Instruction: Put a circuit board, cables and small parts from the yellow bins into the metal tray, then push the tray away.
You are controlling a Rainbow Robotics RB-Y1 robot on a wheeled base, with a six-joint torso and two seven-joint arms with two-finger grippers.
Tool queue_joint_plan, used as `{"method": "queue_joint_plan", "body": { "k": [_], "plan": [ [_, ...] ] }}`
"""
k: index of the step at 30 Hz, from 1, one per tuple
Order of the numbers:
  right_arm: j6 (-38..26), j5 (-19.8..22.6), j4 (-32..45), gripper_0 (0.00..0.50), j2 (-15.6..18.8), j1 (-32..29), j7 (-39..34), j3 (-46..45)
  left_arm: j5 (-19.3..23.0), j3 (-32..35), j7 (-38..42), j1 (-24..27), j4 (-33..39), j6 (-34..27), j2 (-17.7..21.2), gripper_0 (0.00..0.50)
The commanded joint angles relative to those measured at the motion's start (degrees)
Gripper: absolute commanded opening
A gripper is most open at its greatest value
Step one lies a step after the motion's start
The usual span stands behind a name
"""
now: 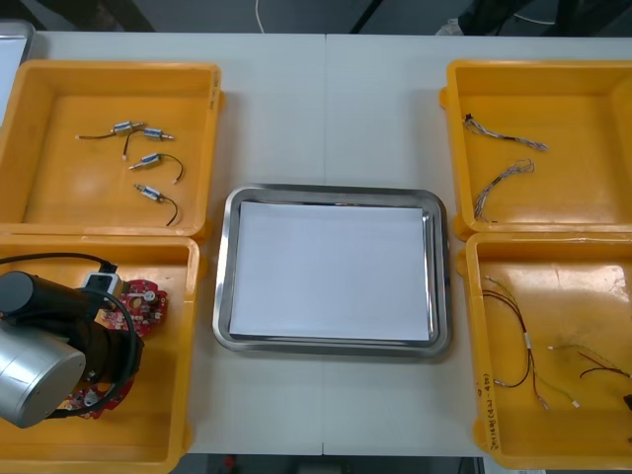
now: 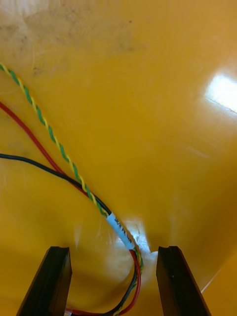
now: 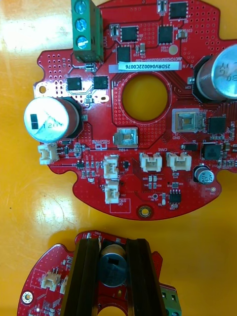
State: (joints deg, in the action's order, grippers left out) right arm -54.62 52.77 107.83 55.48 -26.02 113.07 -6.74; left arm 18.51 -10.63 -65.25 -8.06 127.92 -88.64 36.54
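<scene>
The tray (image 1: 222, 296) is set between bins. In the far left bin (image 1: 49, 188) small metal parts (image 1: 148, 163) are held, boards (image 1: 146, 301) in the near left bin (image 1: 163, 405), cables (image 1: 504, 183) in both right bins (image 1: 583, 109).

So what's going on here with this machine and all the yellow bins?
A two-armed robot is filling the metal tray from the bins, and nothing is in it yet. Its left gripper is down in the near left bin, closed on a round silver part of a red circuit board, with a second board beside it. Its right gripper is open just above some cables in another bin.
</scene>
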Motion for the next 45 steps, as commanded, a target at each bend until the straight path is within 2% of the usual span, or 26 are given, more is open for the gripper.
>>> {"method": "queue_joint_plan", "body": {
  "k": [1, 5, 13, 18, 19, 20, 21, 22, 23, 29, 35, 39, 42, 45],
  "plan": [
    [0.4, 0.93, -1.39, 0.5, 2.08, 2.11, 1.01, 1.81, 0.65, 1.05, 3.29, -0.91, 1.55, -1.28, -0.94, 0.0],
    [0.4, 1.2, -2.18, 0.5, 2.08, 2.73, 0.75, 2.52, 2.41, 2.55, 2.76, -0.03, 2.86, -4.7, -0.94, 0.0],
    [0.31, 1.37, -3.15, 0.5, 2.08, 3.08, 0.66, 3.66, 9.0, 8.79, 1.44, 1.9, 6.56, -12.61, -0.86, 0.0],
    [0.31, 1.46, -4.03, 0.5, 2.08, 3.08, 1.18, 3.66, 10.05, 10.9, 0.83, 3.57, 7.7, -15.87, -0.77, 0.001],
    [0.31, 1.46, -4.03, 0.403, 2.08, 3.08, 1.27, 3.66, 10.32, 11.34, 0.65, 4.1, 8.05, -16.66, -0.68, 0.001],
    [0.22, 1.55, -4.03, 0.252, 2.08, 3.17, 1.27, 3.66, 10.58, 11.86, 0.56, 4.8, 8.31, -17.45, -0.59, 0.001],
    [0.13, 1.55, -4.03, 0.178, 2.08, 3.17, 1.27, 3.75, 10.76, 12.13, 0.48, 5.16, 8.58, -17.8, -0.59, 0.0],
    [0.04, 1.64, -4.03, 0.035, 2.08, 3.17, 1.27, 3.66, 11.2, 12.48, 0.48, 6.12, 8.84, -18.68, -0.42, 0.001],
    [0.04, 1.72, -4.03, 0.0, 2.08, 3.17, 1.27, 3.75, 11.81, 12.92, 0.39, 7.0, 9.1, -19.47, -0.15, 0.003],
    [0.04, 1.9, -4.03, 0.0, 2.08, 3.52, 1.36, 3.75, 15.24, 15.2, 0.48, 12.1, 9.9, -21.36, 1.34, 0.001],
    [-0.57, 2.08, -3.15, 0.0, 2.26, 3.69, 1.71, 2.34, 16.64, 15.38, 0.39, 16.41, 9.9, -21.36, 2.57, 0.001],
    [-4.26, 2.34, -1.22, 0.0, 2.61, 3.69, 1.71, -0.65, 18.49, 15.2, 0.39, 18.95, 9.98, -21.36, 2.84, 0.0],
    [-9.62, 3.04, 1.59, 0.0, 2.7, 3.69, 1.71, -4.78, 20.95, 14.5, 0.3, 21.77, 9.98, -21.36, 2.84, 0.001],
    [-13.93, 3.75, 4.14, 0.0, 2.7, 3.78, 1.27, -8.21, 21.39, 12.04, 0.65, 24.32, 9.98, -21.36, 2.84, 0.001]
  ]
}}
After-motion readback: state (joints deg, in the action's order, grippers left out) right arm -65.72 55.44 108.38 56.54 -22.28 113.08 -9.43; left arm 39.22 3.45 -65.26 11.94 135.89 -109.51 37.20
